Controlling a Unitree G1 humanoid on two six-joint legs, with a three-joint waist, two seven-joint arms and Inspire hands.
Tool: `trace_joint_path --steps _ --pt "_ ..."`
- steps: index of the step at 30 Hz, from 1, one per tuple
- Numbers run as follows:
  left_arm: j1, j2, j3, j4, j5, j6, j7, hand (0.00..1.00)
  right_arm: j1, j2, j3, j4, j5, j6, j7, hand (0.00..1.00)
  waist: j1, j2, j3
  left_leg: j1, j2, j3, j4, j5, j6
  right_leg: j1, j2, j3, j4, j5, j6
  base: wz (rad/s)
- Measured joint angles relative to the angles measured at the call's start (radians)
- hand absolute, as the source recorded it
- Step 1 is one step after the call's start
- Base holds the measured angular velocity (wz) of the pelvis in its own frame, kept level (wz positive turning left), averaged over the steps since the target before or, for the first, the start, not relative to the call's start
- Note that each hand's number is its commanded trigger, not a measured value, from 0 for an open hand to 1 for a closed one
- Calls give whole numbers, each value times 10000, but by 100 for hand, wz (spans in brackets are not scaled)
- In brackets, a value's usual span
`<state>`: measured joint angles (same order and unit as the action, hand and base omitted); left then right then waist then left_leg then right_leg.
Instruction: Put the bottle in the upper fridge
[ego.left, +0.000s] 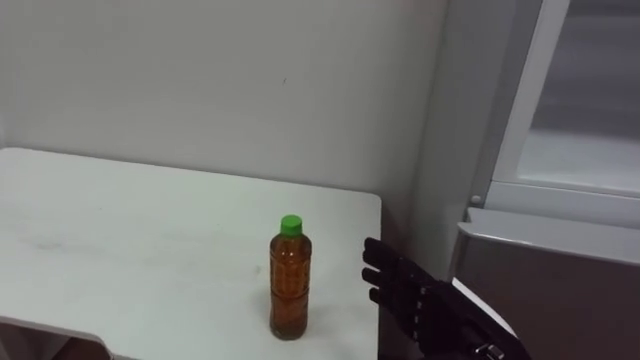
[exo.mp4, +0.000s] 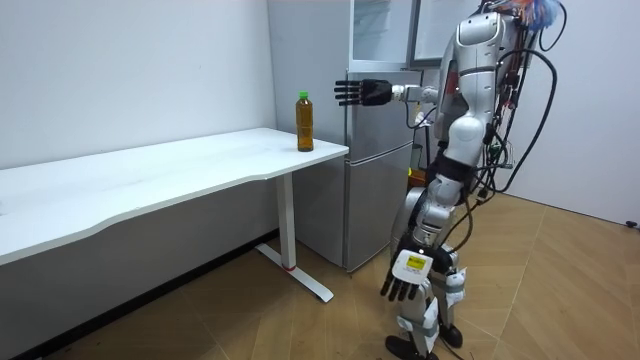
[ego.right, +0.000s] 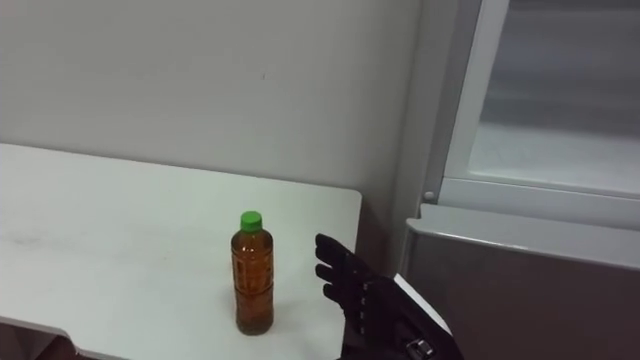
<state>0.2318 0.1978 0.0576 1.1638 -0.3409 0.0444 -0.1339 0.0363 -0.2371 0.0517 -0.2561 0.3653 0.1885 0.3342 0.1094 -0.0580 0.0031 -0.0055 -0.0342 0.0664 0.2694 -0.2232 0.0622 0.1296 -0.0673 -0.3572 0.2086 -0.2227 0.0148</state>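
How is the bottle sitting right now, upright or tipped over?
Upright. The bottle stands on its base on the white table, green cap on top, apart from the open right hand.

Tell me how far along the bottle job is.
Done: the silver fridge's upper compartment already looks open. In hand: the right hand, open, reaches beside the green-capped amber plastic bottle, not touching. Remaining: grasp it off the white table and shelve it. The left hand hangs idle.
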Motion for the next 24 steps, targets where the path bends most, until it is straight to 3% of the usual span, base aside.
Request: trace_joint_path --steps 8,15,24 --pt "178 -89 -13 -71 102 198 183 0 -369 -5 -2 1086 5 -6 -1278 0 75 -1 13 -290 -135 -427 67 50 48 -107 -21 -71 -38 23 38 15" --pt "175 -107 -12 -180 358 374 168 0 -898 8 206 1993 3 -88 -2243 0 238 31 23 -511 -201 -705 112 91 75 -163 -46 -474 -54 48 80 12" --pt "322 -228 -92 -316 398 434 177 0 -2317 67 554 3930 -147 -392 -3686 0 408 139 56 -776 -319 -1005 211 167 108 -241 -120 -928 -59 48 84 12"
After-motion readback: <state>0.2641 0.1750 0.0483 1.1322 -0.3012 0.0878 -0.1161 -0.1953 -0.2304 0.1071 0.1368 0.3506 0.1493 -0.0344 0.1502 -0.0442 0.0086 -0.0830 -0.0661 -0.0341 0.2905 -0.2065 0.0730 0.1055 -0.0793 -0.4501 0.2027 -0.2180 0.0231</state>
